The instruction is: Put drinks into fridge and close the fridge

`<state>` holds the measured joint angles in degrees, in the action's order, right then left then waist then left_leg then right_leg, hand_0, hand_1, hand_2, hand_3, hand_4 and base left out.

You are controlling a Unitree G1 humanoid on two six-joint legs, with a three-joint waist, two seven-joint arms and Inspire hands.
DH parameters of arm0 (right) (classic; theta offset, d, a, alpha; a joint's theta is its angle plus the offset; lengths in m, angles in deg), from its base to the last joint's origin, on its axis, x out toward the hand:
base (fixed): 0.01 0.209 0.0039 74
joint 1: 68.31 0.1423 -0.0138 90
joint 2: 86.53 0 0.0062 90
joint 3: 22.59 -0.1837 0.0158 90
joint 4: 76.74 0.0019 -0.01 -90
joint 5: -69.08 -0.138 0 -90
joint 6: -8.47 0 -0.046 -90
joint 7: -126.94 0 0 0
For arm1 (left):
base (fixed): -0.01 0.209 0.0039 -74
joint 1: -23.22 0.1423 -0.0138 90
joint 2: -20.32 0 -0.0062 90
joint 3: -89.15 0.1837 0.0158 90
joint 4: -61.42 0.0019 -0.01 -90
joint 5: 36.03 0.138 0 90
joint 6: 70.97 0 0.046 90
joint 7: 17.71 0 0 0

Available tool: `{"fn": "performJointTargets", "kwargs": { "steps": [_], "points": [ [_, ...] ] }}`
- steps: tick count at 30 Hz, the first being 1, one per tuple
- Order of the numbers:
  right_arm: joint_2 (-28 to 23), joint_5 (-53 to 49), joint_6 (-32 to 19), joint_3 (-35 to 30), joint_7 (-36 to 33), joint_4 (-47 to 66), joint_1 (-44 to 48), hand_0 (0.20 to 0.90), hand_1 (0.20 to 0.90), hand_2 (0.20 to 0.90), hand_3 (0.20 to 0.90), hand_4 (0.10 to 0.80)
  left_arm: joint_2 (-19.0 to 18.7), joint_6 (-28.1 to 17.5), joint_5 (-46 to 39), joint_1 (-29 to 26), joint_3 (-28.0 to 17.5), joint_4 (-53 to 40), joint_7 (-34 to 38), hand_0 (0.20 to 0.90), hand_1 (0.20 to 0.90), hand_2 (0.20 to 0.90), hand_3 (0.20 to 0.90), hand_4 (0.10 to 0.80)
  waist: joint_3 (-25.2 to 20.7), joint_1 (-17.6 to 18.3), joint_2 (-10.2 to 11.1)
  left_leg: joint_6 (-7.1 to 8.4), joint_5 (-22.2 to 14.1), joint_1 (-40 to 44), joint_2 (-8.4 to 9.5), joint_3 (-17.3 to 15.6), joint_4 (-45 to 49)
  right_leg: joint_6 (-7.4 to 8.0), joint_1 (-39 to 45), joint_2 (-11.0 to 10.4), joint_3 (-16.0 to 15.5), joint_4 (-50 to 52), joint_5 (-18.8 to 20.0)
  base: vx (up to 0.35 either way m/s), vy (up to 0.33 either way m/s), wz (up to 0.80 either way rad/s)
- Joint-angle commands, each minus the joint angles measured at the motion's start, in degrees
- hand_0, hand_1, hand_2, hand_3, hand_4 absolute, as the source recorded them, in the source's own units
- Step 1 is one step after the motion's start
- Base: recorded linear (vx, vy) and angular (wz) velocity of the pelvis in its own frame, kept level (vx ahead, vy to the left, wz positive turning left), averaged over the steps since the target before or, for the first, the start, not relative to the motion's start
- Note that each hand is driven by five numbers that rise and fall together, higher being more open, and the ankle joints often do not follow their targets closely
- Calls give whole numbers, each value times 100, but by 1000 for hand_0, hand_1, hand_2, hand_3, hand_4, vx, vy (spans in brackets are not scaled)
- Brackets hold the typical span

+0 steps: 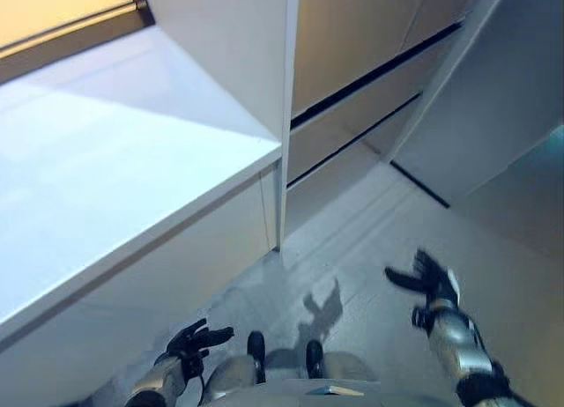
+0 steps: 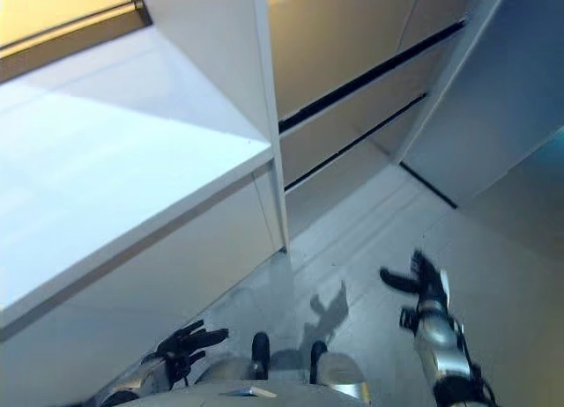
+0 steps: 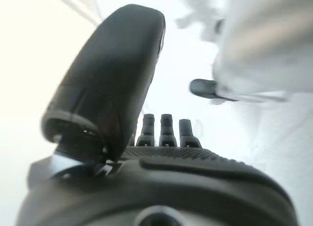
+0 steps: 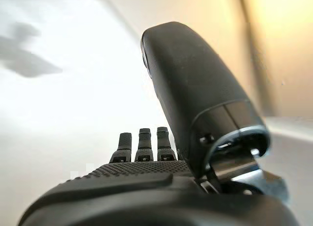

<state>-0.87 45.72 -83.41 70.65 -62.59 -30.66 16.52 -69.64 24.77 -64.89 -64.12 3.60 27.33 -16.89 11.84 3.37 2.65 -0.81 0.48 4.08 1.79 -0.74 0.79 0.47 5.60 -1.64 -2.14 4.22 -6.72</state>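
Observation:
No drink shows in any view. My left hand (image 1: 192, 344) hangs low beside the white counter's front, fingers straight and empty; its wrist view shows the thumb (image 3: 112, 74) raised and nothing held. My right hand (image 1: 430, 284) is lifted over the grey floor at the lower right, fingers spread and empty, thumb (image 4: 195, 89) standing free in its wrist view. A large white panel (image 1: 493, 90) at the upper right stands angled out like an open door.
A white counter (image 1: 115, 160) fills the left, with a white upright panel (image 1: 286, 116) at its end. Beige drawer fronts (image 1: 352, 99) with dark gaps lie behind. Grey floor (image 1: 370, 231) spreads between counter and white panel.

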Motion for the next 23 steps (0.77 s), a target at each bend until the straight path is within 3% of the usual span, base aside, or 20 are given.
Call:
{"fn": "performJointTargets", "kwargs": {
  "steps": [1,6,12,23],
  "points": [
    [101,254,-369,-73,647,-908,145,900,900,900,900,800,-159,-428,326,55,-59,436,-525,900,900,900,900,800,-426,-33,-36,-76,-307,84,68,-296,-111,198,-230,118,-142,-478,770,-54,-20,-13],
    [482,536,-210,33,1361,-2405,11,900,900,900,900,800,18,-1025,708,33,103,1076,-837,900,900,900,900,800,-552,-54,-65,-66,-224,171,40,-274,-303,184,-130,178,-109,-524,732,-51,-7,-7],
    [643,651,20,144,1607,-2865,-22,900,900,900,900,800,182,-1445,701,24,178,1338,-1013,900,900,900,900,800,-584,-28,-85,-89,-293,168,44,-295,-232,176,-153,182,-58,-458,666,-14,14,-3],
    [609,912,39,329,1695,-2894,-18,900,900,900,900,800,224,-1241,548,-48,311,1365,-965,900,900,900,900,800,-607,0,-72,-125,-361,227,63,-266,-255,204,-132,216,24,-469,631,-1,7,-3]
  ]
}}
